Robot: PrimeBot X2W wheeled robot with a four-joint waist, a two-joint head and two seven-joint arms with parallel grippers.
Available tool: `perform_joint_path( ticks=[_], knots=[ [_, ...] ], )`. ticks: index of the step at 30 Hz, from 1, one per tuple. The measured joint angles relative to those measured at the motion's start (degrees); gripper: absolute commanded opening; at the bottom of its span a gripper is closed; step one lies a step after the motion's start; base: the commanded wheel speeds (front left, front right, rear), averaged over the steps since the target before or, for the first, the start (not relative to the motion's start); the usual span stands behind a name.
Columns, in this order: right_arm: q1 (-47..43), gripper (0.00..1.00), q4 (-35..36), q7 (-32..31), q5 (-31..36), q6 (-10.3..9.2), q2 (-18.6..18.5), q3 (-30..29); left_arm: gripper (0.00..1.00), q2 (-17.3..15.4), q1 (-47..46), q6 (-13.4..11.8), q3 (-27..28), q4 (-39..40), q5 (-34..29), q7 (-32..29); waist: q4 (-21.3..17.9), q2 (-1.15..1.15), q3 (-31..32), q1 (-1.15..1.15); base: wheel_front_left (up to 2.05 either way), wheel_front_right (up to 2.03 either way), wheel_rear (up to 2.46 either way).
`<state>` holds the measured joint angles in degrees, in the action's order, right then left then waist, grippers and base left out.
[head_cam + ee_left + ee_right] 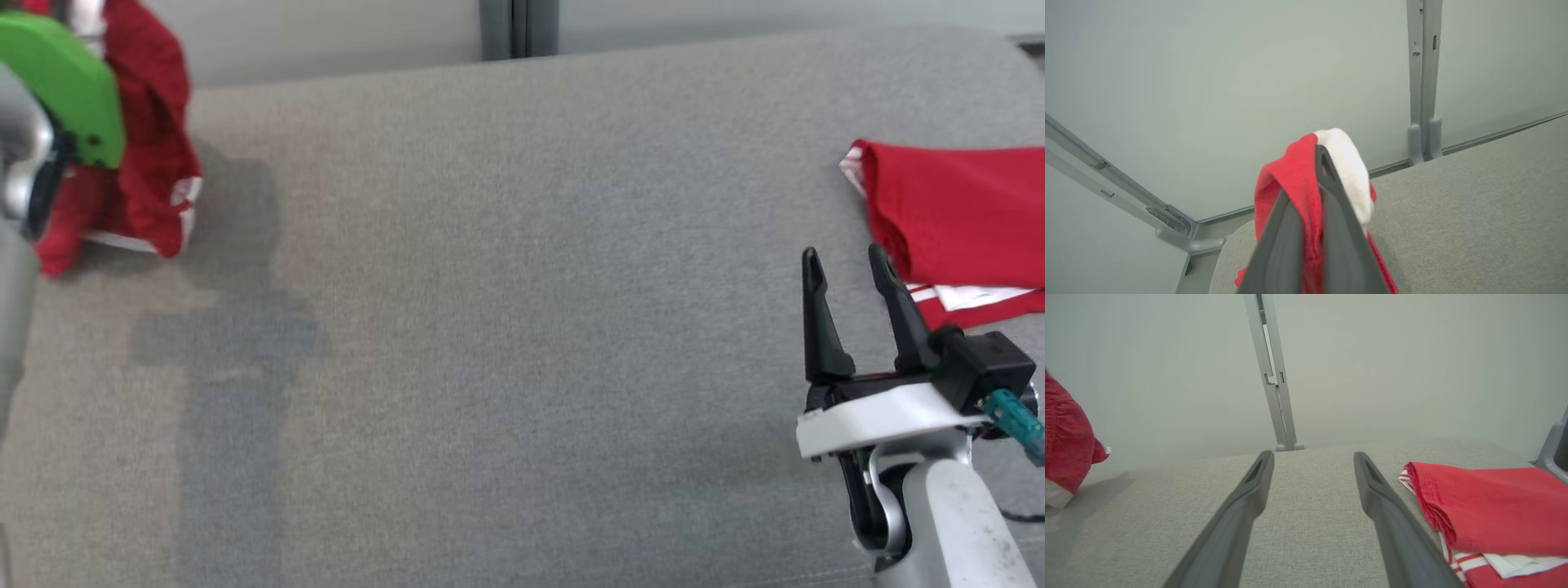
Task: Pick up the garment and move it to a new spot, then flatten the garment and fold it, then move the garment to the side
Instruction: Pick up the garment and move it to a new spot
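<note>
A crumpled red garment with white trim (147, 155) hangs at the far left, lifted above the grey fabric table (506, 327). My left gripper (1318, 157) is shut on a bunch of that red and white cloth (1298, 183), which drapes over both fingers. In the head view the left arm's green cover (69, 82) hides the fingers. From the right wrist the hanging garment (1063, 445) shows at the left edge. My right gripper (845, 265) stands open at the lower right, nothing between its fingers (1253, 477).
A folded red garment with white stripes (955, 220) lies at the right edge, just beside the right gripper's fingers; it shows again as the folded pile (1486, 514). Pale partition walls with a grey post (1276, 384) close off the table's far side.
</note>
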<state>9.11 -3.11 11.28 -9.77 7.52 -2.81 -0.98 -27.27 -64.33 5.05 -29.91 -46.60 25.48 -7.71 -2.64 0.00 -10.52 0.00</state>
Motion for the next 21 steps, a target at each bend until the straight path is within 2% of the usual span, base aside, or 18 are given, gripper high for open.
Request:
perform_joint_path(
  ticks=[3,11,17,21],
  knots=[
    [-1.30,1.00,-0.86,0.45,-0.53,0.00,-0.01,0.04,0.00,2.00,-0.10,1.09,-2.19,3.12,0.03,-1.07,-0.88,0.00,3.10,0.00,0.00,0.00,0.00],
    [-2.82,1.00,-1.75,1.10,-1.07,-0.01,-0.04,0.14,0.00,8.92,1.81,2.29,-7.86,16.27,6.24,-2.86,-5.38,0.00,7.03,0.00,0.00,0.00,0.00],
    [-2.36,1.00,-1.94,1.69,-1.66,-0.01,-0.04,1.45,0.00,11.05,7.92,2.35,-14.04,26.33,10.51,-2.52,-8.05,0.00,4.94,0.00,0.00,0.00,0.00],
    [-1.21,1.00,-2.24,2.12,-1.83,0.00,-0.04,2.32,0.00,9.82,15.02,2.35,-16.31,28.38,12.76,-2.65,-8.99,0.00,2.43,0.00,0.00,0.00,0.00]
  ],
)
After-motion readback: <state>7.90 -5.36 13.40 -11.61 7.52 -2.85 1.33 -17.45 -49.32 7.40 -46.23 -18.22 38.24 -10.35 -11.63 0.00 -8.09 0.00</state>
